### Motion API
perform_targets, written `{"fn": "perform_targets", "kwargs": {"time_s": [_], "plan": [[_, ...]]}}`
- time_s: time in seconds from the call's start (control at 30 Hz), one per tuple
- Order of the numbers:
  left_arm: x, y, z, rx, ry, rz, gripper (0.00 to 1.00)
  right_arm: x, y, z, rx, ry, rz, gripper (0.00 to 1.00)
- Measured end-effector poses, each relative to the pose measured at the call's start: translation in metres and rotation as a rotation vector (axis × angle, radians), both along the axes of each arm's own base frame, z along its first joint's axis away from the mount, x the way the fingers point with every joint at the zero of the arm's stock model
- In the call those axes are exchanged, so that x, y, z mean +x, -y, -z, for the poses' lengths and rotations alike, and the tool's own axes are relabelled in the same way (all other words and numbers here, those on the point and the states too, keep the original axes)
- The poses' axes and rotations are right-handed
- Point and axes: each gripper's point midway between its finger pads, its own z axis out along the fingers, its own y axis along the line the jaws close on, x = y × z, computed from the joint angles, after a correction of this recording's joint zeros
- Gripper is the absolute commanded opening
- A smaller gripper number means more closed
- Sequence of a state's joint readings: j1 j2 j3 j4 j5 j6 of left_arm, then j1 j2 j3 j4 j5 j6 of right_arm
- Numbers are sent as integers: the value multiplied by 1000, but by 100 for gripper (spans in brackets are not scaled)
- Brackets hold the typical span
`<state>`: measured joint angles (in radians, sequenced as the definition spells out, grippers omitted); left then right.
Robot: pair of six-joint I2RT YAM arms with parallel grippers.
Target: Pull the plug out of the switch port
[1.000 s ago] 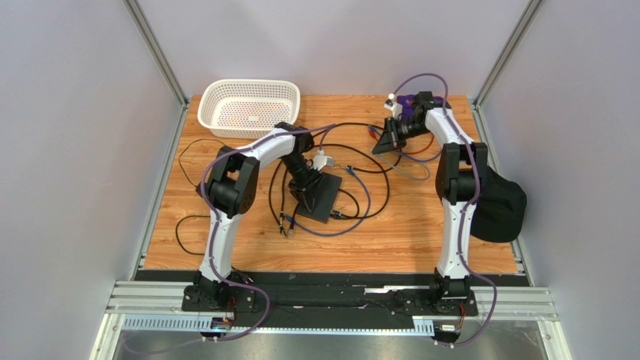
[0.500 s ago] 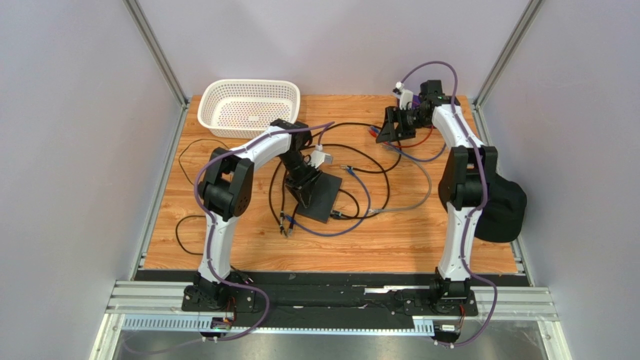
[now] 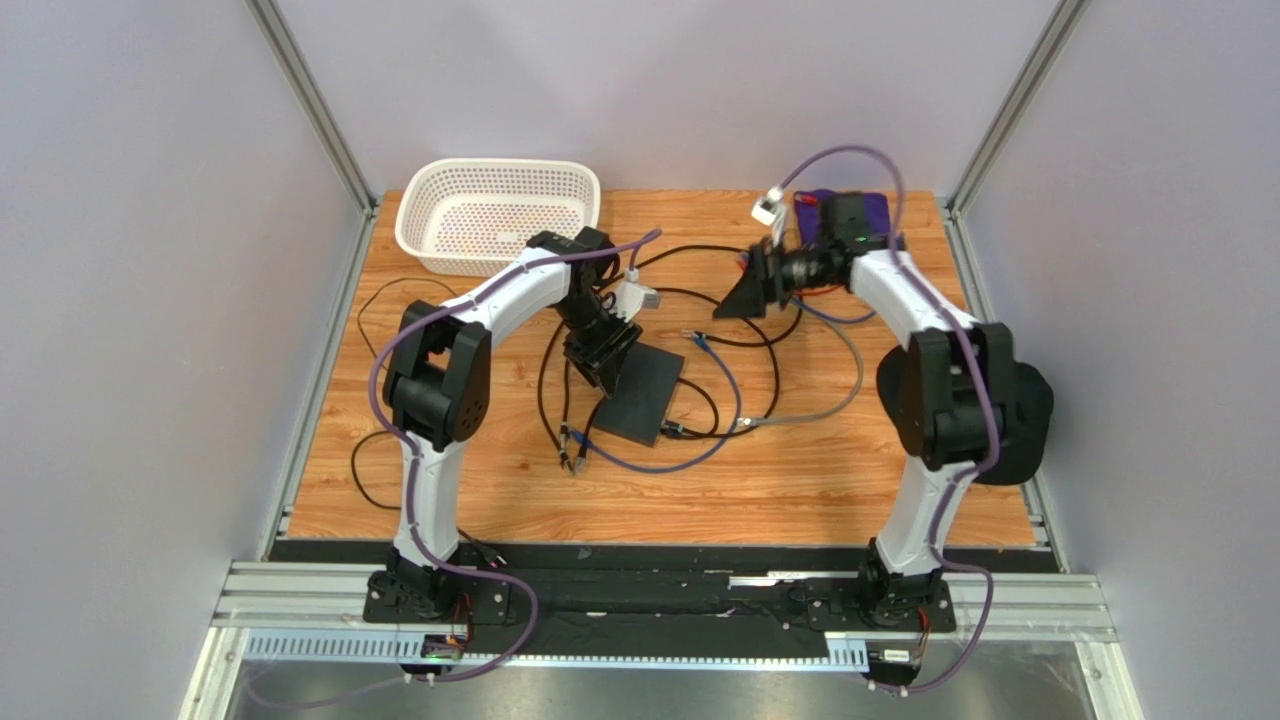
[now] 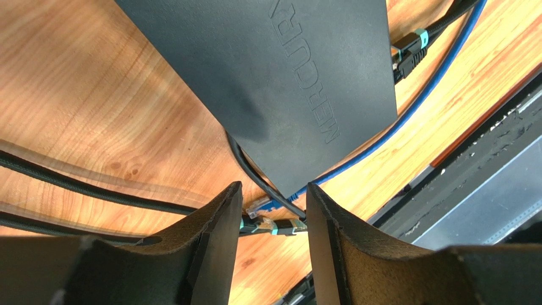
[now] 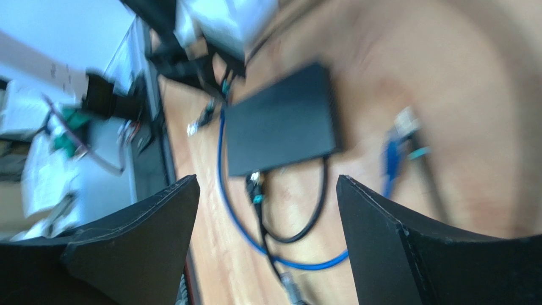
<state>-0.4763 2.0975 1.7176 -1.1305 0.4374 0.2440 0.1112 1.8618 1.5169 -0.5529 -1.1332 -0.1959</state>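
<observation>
Swinging left across the bench since a second ago, the right arm is carrying the right gripper wide open; the switch is lying mid-bench, the left gripper hovering narrowly parted, empty, over its corner.

- The counter is orange-brown wood-grain board, spreading on every side of the left pincer and the right pincer.
- Plain pale lilac-grey panels enclose it: the back wall beyond both pincers, the left wall outward of the left pincer, and the right wall outward of the right pincer.
- Slanted aluminium posts rise at the far corners.
- Nearer than both pincers, a black strip borders the counter, then aluminium rails.
- Light is even and soft, with faint shadows and a pale sheen on the wood beside the left pincer.
- The right wrist view is blurred: past the counter's edge lie pale blue and clutter too smeared to name.
</observation>
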Motion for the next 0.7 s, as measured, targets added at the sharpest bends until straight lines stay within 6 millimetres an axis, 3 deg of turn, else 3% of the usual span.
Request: {"fn": "perform_targets", "kwargs": {"time_s": [0.07,0.13,0.2,0.27,0.4,0.6,0.67,0.7], "plan": [[1,1,1,-2,3,-3,52,-25,-18,48,-34,-138,-82,81],[3,2,2,-1,2,-5,51,-55,-34,81,-65,-253,-158,80],[5,3,5,0,-2,-8,50,-80,-45,97,-82,-326,-220,80],[6,4,7,-1,-8,-11,47,-96,-56,100,-83,-352,-274,79],[6,8,14,-10,-33,-16,43,-101,-61,103,-67,-388,-293,77],[3,9,28,-6,-79,-24,42,-99,-57,130,-109,-451,-252,71],[2,9,28,-12,-98,-34,42,-99,-53,141,-147,-448,-212,74],[2,9,28,-14,-104,-38,42,-100,-47,148,-188,-442,-171,83]]}}
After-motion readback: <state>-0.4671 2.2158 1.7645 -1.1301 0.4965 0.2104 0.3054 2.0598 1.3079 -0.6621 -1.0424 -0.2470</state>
